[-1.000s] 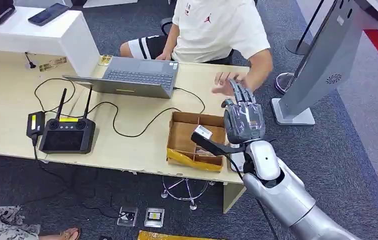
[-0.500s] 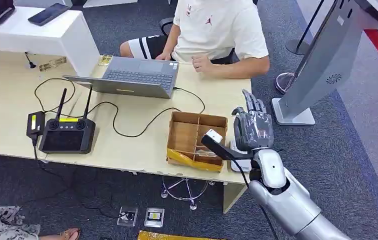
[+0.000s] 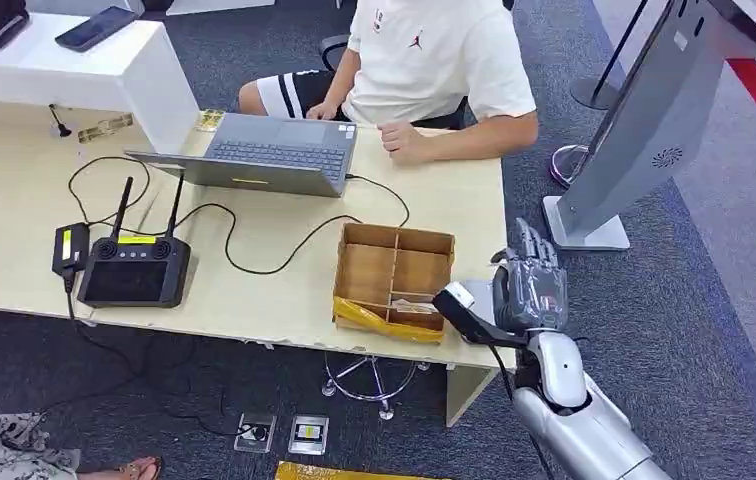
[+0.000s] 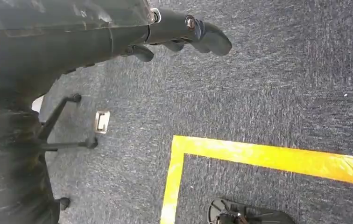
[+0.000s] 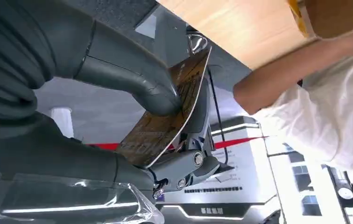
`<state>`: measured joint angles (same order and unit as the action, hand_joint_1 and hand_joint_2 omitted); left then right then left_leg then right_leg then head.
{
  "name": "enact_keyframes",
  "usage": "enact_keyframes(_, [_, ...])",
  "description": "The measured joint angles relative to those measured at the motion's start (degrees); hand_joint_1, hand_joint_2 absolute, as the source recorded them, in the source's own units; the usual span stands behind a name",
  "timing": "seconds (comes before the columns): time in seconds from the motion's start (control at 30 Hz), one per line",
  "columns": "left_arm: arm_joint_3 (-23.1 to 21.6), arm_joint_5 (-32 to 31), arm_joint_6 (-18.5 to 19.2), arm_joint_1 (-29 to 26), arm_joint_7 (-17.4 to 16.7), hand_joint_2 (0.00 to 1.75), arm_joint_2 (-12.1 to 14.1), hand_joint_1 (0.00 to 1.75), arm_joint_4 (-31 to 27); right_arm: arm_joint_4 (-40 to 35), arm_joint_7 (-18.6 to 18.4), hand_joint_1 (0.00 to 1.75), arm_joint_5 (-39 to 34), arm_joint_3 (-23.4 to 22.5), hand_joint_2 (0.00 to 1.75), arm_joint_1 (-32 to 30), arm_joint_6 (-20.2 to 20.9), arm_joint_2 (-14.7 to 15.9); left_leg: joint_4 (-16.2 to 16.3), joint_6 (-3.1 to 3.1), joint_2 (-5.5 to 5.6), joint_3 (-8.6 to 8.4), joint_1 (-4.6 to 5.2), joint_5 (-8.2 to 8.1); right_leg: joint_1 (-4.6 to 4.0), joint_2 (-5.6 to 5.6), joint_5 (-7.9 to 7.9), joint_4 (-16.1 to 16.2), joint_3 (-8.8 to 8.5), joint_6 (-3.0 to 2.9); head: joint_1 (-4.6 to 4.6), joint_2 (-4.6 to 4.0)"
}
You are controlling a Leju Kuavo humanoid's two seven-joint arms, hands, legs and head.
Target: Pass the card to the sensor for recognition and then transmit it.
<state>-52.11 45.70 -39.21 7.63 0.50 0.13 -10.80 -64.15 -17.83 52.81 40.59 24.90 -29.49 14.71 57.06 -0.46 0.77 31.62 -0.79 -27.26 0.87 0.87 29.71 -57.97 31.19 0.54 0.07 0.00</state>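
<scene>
Between the thumb and fingers of your right hand [image 3: 526, 290] sat the card [image 5: 165, 114], the thumb pressed flat on its face and the fingers backing it. That hand hung just off the corner of the table [image 3: 254, 300], palm turned away from the head camera. Your left hand [image 4: 184, 32] hung low over the carpet with its fingers open, holding nothing.

The pinch covered only part of the card, so a quick wrist turn toward the sensor could, I judge, let it slide or tilt out. Which surface was the sensor I could not tell; the grey kiosk [image 3: 644, 130] stood on the floor near the hand, on its far side.

A swing back over the table risked clipping the cardboard tray [image 3: 394, 280] just beside the hand. The person [image 3: 434, 60] sat across the table with a forearm resting near the laptop [image 3: 274, 155], well apart from the remote controller [image 3: 134, 268] and its cables.
</scene>
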Motion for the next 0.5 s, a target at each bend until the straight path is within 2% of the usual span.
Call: enact_keyframes(0.5, [1.1,-1.2,0.0,-0.3,-0.7,1.75,0.4,0.0,0.0,6.8,3.7,1.75,-0.3,0.3,1.75,-0.9,0.6,-3.7,0.0,0.0,0.0,0.01,0.0,0.0,0.0,0.0,0.0,0.0,0.0,0.0,-0.02,0.0])
